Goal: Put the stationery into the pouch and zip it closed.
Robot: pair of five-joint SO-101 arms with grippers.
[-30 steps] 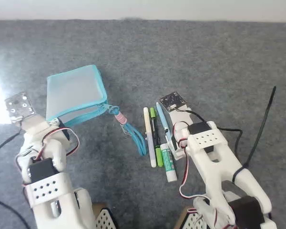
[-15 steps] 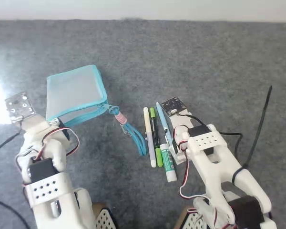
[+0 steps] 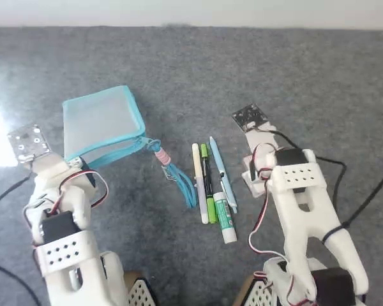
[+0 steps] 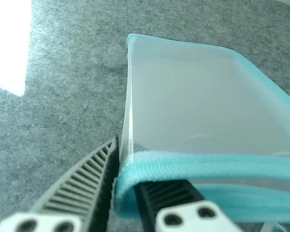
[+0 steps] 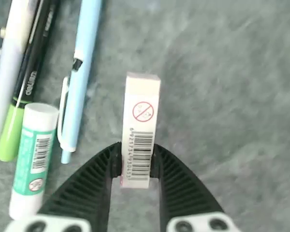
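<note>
Grey felt table (image 3: 293, 76); pouch (image 3: 99, 121), pens (image 3: 206, 175), glue stick (image 3: 225, 220)

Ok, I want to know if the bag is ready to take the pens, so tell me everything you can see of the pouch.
The pouch is a flat rectangle of translucent whitish mesh edged in turquoise, lying on the grey table. Its zipper edge faces the arms and looks parted open. The left gripper pinches the turquoise lip near one corner, one finger on each side. A pink charm and a turquoise cord trail from the zipper end toward the pens.
</note>
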